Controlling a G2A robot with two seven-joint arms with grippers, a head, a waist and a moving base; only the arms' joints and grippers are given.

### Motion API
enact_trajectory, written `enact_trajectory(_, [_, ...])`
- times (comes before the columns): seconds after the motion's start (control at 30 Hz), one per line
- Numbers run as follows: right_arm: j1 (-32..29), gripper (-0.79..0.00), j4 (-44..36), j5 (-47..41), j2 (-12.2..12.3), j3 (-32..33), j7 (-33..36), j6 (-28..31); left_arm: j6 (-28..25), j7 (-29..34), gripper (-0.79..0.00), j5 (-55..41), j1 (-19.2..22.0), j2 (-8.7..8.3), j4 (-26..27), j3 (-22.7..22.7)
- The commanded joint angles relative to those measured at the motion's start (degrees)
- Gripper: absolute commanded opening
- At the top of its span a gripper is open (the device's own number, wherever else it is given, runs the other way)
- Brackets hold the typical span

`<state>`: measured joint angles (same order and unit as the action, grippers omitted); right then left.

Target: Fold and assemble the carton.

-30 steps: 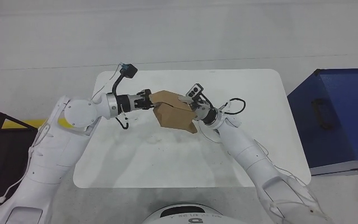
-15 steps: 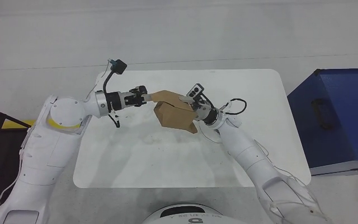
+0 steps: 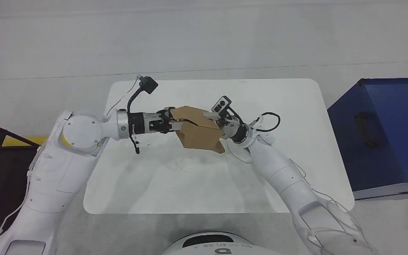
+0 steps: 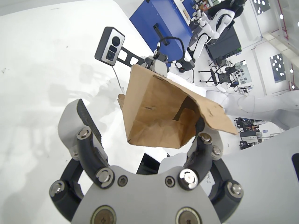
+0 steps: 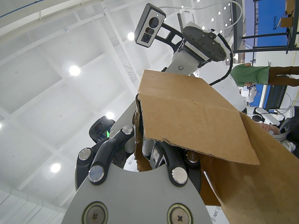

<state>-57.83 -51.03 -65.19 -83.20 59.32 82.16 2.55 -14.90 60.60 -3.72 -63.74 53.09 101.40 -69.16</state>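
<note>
The right arm runs from the near edge toward 11 o'clock, elbow bent. Its right claw [image 3: 218, 125] appears to pinch a wall of the carton [image 3: 199, 131] at the carton's 3 o'clock. The carton hangs over the middle of the worktop [image 3: 287, 159], open end toward 9 o'clock. There the left claw [image 3: 173, 121], on a level outstretched arm, stands spread, one finger [image 4: 200, 127] tucked under a flap [image 4: 210, 115].

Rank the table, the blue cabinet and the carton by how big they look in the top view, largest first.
1. table
2. blue cabinet, partly cut off at the picture's edge
3. carton, held up nearer the camera, yet clearly smallest
</note>
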Motion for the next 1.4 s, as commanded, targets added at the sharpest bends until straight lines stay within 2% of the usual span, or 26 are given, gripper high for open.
enact_trajectory(0.0, [-0.01, -0.785, 0.04, 0.04, -0.02, 0.09, 0.04, -0.09, 0.11, -0.63, 0.000, 1.35, 0.28, 0.05, -0.19, 0.37])
enact_trajectory(0.13, [0.08, -0.785, 0.12, 0.20, -0.07, 0.20, 0.14, -0.39, 0.93, -2.54, 0.000, 4.24, 0.27, 0.14, -0.02, 1.06])
enact_trajectory(0.23, [0.14, -0.785, 0.25, 0.22, -0.12, 0.28, 0.13, -0.55, 0.67, -2.64, 0.000, 3.04, 0.36, 0.19, -0.20, 0.98])
enact_trajectory(0.4, [0.22, -0.785, 0.47, 0.10, -0.19, 0.56, 0.29, -0.61, -0.06, -1.99, 0.000, 0.52, 0.18, -0.15, -0.40, -1.50])
enact_trajectory(0.63, [0.38, -0.785, 0.73, 0.31, -0.32, 0.67, 0.29, -0.85, -0.63, -2.87, 0.000, -0.71, -2.39, -0.83, 1.11, -5.80])
enact_trajectory(0.8, [0.46, -0.785, 0.90, 0.47, -0.45, 0.62, 0.20, -0.96, -2.91, 0.62, 0.000, -3.32, -3.87, -1.25, 2.83, -7.33])
enact_trajectory(0.93, [0.53, -0.785, 1.01, 0.63, -0.55, 0.57, 0.18, -0.93, -0.88, 0.35, 0.000, 0.44, -4.29, -1.29, 4.03, -6.12])
enact_trajectory(1.1, [0.35, -0.785, 0.94, 0.73, -0.60, 0.74, 0.39, -0.76, 2.29, -1.57, 0.000, 5.01, -3.44, -0.87, 4.62, -2.55])
enact_trajectory(1.37, [0.06, -0.785, 0.63, 0.99, -0.60, 1.10, 0.43, -0.91, 3.71, -3.06, 0.000, 6.95, -2.68, -0.59, 4.86, -0.80])
